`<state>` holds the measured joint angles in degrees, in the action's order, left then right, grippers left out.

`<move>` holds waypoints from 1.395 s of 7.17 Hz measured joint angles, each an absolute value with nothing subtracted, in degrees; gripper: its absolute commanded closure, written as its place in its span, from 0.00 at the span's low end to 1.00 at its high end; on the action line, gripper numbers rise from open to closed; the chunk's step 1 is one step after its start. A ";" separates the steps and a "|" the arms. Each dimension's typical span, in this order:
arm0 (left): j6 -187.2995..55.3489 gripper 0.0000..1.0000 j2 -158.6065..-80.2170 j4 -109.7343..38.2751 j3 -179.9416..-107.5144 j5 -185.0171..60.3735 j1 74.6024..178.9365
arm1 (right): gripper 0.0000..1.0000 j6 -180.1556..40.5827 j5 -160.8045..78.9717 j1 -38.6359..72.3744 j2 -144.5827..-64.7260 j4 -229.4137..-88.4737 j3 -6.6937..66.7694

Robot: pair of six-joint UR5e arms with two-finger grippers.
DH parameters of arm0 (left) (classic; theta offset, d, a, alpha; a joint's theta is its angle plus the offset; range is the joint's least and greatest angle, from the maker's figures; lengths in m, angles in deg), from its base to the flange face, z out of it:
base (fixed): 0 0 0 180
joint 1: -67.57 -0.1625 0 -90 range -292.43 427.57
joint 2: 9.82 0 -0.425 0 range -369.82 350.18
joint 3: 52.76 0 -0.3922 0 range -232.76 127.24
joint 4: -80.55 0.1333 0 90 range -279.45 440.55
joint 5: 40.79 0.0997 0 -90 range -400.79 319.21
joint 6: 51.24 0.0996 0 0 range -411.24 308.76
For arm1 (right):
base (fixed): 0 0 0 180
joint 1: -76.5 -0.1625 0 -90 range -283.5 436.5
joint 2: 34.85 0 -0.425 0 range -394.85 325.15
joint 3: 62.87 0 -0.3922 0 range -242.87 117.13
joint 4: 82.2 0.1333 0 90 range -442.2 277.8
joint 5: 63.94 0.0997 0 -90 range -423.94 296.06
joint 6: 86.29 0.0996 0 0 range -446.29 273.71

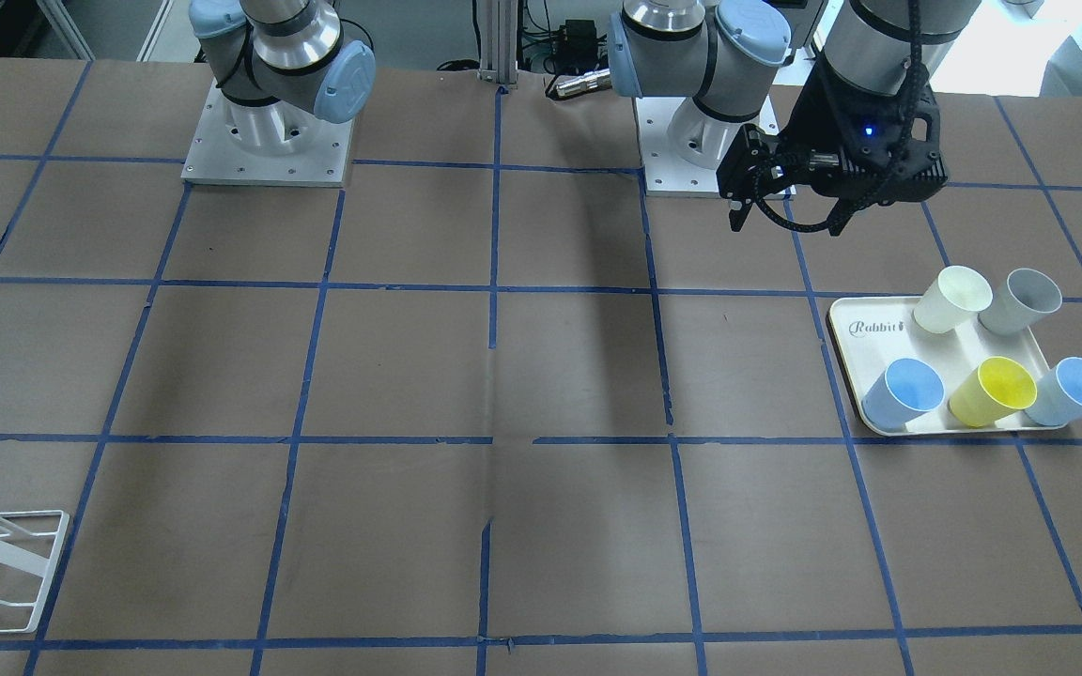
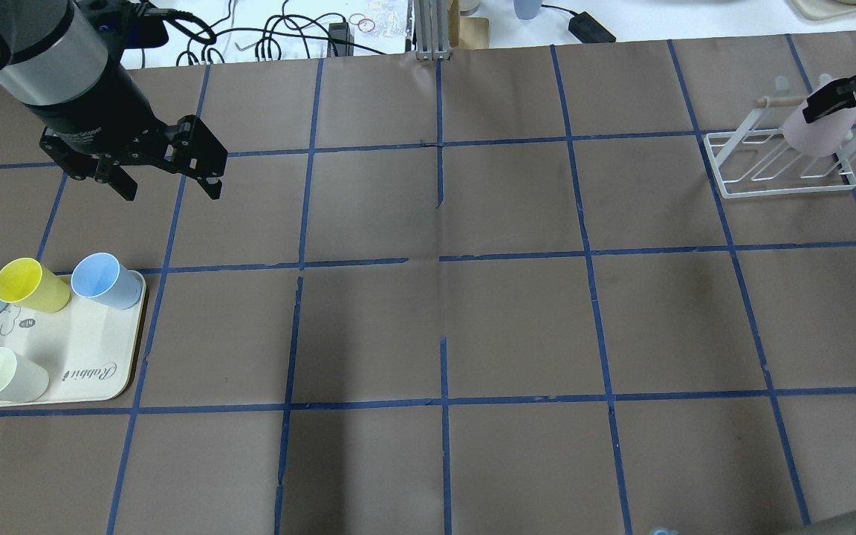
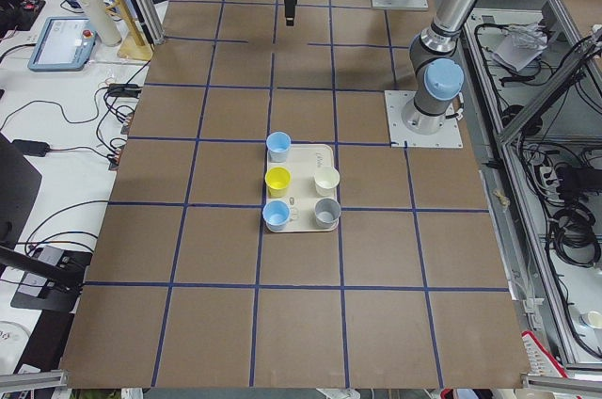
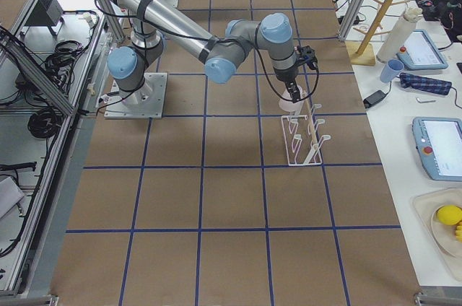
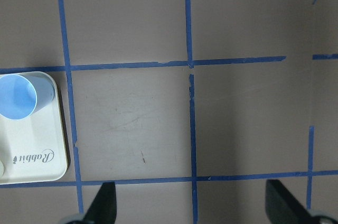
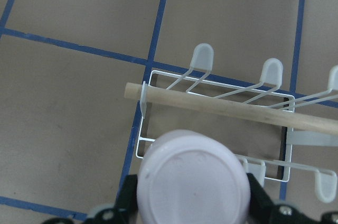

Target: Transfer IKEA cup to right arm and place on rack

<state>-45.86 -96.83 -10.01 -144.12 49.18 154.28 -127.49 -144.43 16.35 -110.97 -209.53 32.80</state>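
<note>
Front view: the left gripper (image 1: 788, 223) hangs wide open and empty above the table, near the tray (image 1: 865, 352). Overhead: the right gripper (image 2: 837, 100) clasps the cup (image 2: 814, 134), upturned, over the rack (image 2: 785, 189) at the far right corner. Right wrist: the cup's base sits between both fingers.

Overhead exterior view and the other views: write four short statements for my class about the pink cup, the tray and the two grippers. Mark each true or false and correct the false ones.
1. The IKEA cup stands on the tray. False: the right gripper holds it over the rack.
2. The left gripper is open and empty. True.
3. In the right wrist view, the IKEA cup's closed base faces the camera. True.
4. The yellow cup lies on its side on the bare table. False: it stands upright on the tray.
</note>
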 measured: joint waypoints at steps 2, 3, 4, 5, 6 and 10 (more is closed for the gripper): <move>-45.93 0.00 -97.16 -9.01 -144.19 48.73 154.24 | 1.00 -127.02 -144.40 16.41 -109.84 -209.63 32.96; -45.92 0.00 -97.04 -8.90 -144.22 48.59 154.24 | 1.00 -126.94 -144.45 16.44 -109.14 -209.62 32.99; -45.91 0.00 -96.96 -8.86 -144.24 48.51 154.23 | 0.99 -126.91 -144.52 16.46 -108.58 -209.52 33.01; -45.98 0.00 -96.94 -8.84 -144.25 48.46 154.24 | 0.96 -126.88 -144.56 16.46 -108.18 -209.35 33.04; -46.06 0.00 -96.79 -8.85 -144.31 48.47 154.23 | 0.91 -126.86 -144.55 16.47 -107.64 -209.20 33.08; -45.94 0.00 -96.26 -8.84 -144.43 48.52 154.23 | 0.16 -126.83 -144.57 16.47 -105.52 -209.30 33.03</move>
<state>-45.94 -96.26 -8.84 -144.43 48.52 154.23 -126.83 -144.57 16.47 -105.52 -209.30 33.03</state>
